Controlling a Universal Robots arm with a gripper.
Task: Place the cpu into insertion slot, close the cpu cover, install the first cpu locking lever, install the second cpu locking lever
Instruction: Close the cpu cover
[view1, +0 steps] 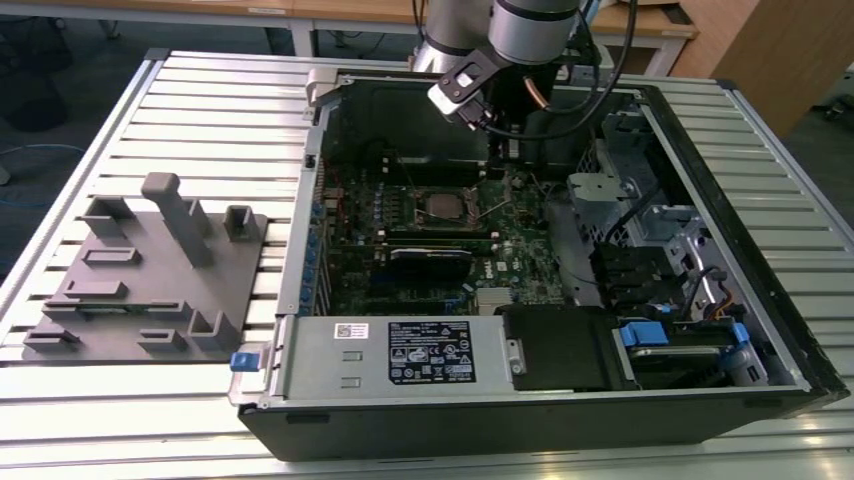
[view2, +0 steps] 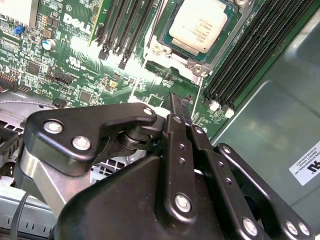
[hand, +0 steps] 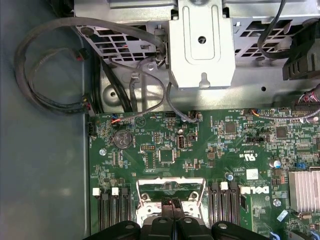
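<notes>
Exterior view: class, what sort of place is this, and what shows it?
Probably a robotics lab or workshop: a robot arm reaches into an open computer case lying on a slatted metal table, with wooden desks behind.

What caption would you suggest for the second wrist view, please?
Gripper, fingers shut, poised beside the cpu seated in the insertion slot.

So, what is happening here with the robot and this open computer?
A robot arm is working inside an open computer case. Its gripper, fingers pressed together, hangs close over the green motherboard, just beside the insertion slot. The cpu already sits in that slot, and the silvery cpu cover is still swung open. Whether the locking levers are fastened, I cannot tell.
</notes>
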